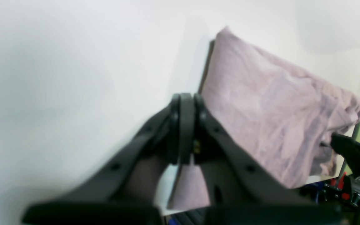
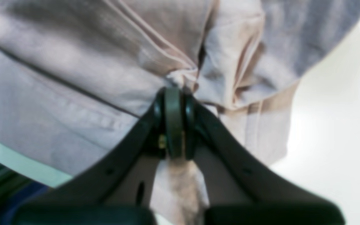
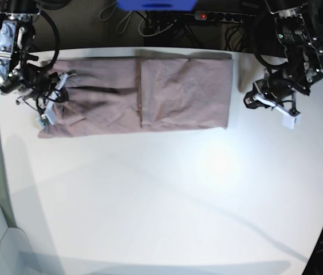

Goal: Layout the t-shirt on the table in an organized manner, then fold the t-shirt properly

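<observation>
The mauve t-shirt (image 3: pixel 178 91) lies as a long strip along the far edge of the white table (image 3: pixel 161 195), its right part doubled over at a fold line. My right gripper (image 3: pixel 58 91) is at the strip's left end. In the right wrist view it (image 2: pixel 175 90) is shut on a bunched pinch of the t-shirt (image 2: pixel 73 78). My left gripper (image 3: pixel 252 98) hovers just off the strip's right end. In the left wrist view its fingers (image 1: pixel 186 103) are pressed together on nothing, beside the t-shirt (image 1: pixel 261 109).
The table's far edge runs right behind the shirt. Beyond it are a blue object (image 3: pixel 156 4) and a power strip (image 3: pixel 224 17) with cables. The table's left edge curves close to the right arm.
</observation>
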Controlling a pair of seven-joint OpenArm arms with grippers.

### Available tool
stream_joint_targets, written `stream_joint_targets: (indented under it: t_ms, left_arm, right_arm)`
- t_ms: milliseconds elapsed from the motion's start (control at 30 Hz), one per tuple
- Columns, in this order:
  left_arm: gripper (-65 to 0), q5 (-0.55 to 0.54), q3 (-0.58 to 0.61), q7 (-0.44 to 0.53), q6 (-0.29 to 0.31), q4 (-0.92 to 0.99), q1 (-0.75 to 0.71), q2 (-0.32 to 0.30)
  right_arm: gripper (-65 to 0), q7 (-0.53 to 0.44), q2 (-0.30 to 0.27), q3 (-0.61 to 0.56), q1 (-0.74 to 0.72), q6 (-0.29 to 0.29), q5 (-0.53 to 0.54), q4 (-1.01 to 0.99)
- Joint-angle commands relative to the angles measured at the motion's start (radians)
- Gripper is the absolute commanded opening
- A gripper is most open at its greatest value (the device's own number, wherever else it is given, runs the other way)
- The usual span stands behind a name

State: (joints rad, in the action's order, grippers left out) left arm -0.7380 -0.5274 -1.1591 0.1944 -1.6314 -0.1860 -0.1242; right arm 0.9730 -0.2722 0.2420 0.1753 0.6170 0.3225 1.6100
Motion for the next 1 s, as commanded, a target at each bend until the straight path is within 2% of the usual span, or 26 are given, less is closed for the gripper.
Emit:
stream_joint_targets:
  t_ms: [0, 200, 300, 400, 500, 667, 867, 967]
  left_arm:
    - [-64.8, -0.016, 0.000, 0.009, 0.003, -0.016, 0.009, -0.018]
    - [-64.5, -0.013, -0.003, 0.015, 0.003, -0.016, 0.009, -0.045]
    - [-64.5, -0.013, -0.003, 0.012, 0.003, -0.016, 0.009, -0.045]
    - [-64.5, -0.013, -0.003, 0.011, 0.003, -0.025, 0.009, -0.045]
    - [-64.5, -0.013, -0.001, 0.012, 0.003, -0.026, 0.009, -0.045]
    - [-64.5, -0.013, -0.009, 0.011, 0.003, -0.026, 0.009, -0.045]
    - [-64.5, -0.013, -0.009, 0.011, 0.003, -0.026, 0.007, -0.045]
    - [-64.5, -0.013, -0.009, 0.011, 0.003, -0.025, 0.007, -0.045]
  right_arm:
    - [-65.0, 0.033, -0.026, 0.007, -0.003, -0.004, -0.033, 0.006]
    - [-64.0, 0.036, -0.025, 0.013, -0.004, -0.004, -0.033, 0.009]
    - [-56.5, 0.036, -0.025, 0.013, -0.001, -0.004, -0.032, 0.013]
    - [-52.7, 0.030, -0.023, 0.013, 0.008, -0.004, -0.032, 0.048]
    - [-51.9, 0.034, -0.023, 0.021, 0.023, -0.004, -0.032, 0.109]
    - [-51.8, 0.037, 0.003, 0.121, 0.028, -0.003, -0.032, 0.171]
    - [-51.4, 0.057, 0.000, 0.129, 0.022, -0.003, -0.032, 0.172]
    - [-45.5, 0.083, 0.000, 0.130, 0.017, -0.003, -0.032, 0.172]
